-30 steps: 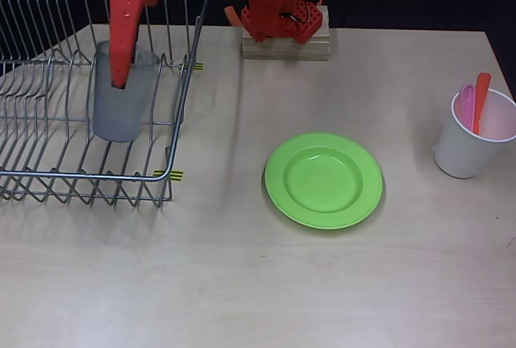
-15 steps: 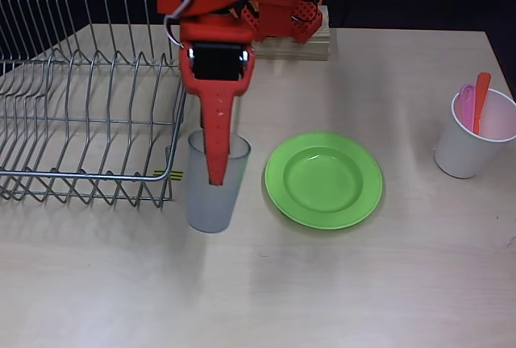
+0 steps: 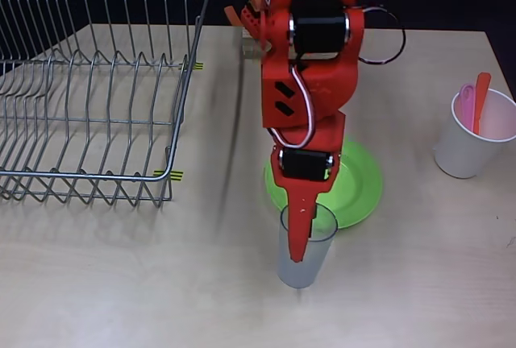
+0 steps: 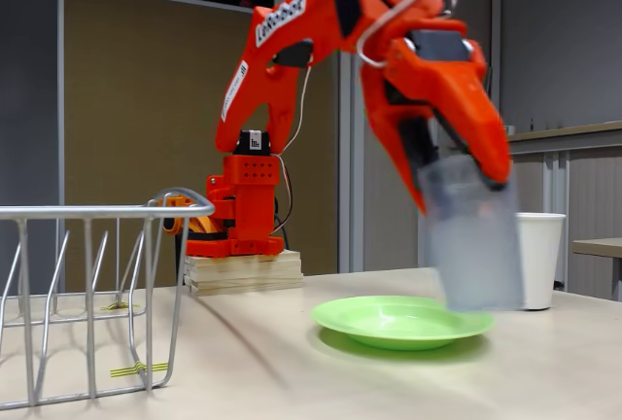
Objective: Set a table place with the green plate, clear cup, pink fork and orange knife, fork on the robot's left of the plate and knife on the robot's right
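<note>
- Overhead view: the robot [image 3: 310, 66] reaches from its wooden block at the far edge of the desk [image 3: 121, 283] toward the near side. Its tool [image 3: 300, 239] is closed on the rim of the clear cup [image 3: 305, 251], one finger inside the cup. The cup lies just near of the green plate [image 3: 359, 191], overlapping its near rim in the picture.
- Overhead view, right: a white cup [image 3: 472, 142] stands well apart from the plate, holding the pink fork [image 3: 465, 100] and the orange knife [image 3: 480, 98] upright.
- Overhead view, left: a wire dish rack [image 3: 89, 90] stands on the desk.
- Fixed view: the tool [image 4: 466, 162] holds the clear cup [image 4: 473, 235], blurred and tilted; whether the cup touches the green plate [image 4: 398, 321] cannot be told. The white cup [image 4: 539, 257] stands behind; the dish rack [image 4: 92, 294] is at the left.
</note>
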### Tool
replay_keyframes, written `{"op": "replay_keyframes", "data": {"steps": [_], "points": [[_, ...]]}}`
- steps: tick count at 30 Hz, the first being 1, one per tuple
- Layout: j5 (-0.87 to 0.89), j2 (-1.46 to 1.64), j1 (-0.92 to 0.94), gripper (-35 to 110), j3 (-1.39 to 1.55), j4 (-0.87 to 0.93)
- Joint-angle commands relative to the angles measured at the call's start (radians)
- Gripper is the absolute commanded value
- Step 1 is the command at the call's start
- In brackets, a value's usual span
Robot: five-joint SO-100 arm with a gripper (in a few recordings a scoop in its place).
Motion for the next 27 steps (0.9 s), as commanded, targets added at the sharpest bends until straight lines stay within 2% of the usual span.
{"op": "replay_keyframes", "data": {"steps": [1, 11, 27], "points": [[0.083, -0.005, -0.054, 27, -0.06, 0.005], [0.198, -0.114, -0.107, 27, -0.149, 0.067], [0.253, -0.179, -0.129, 28, -0.176, 0.041]]}}
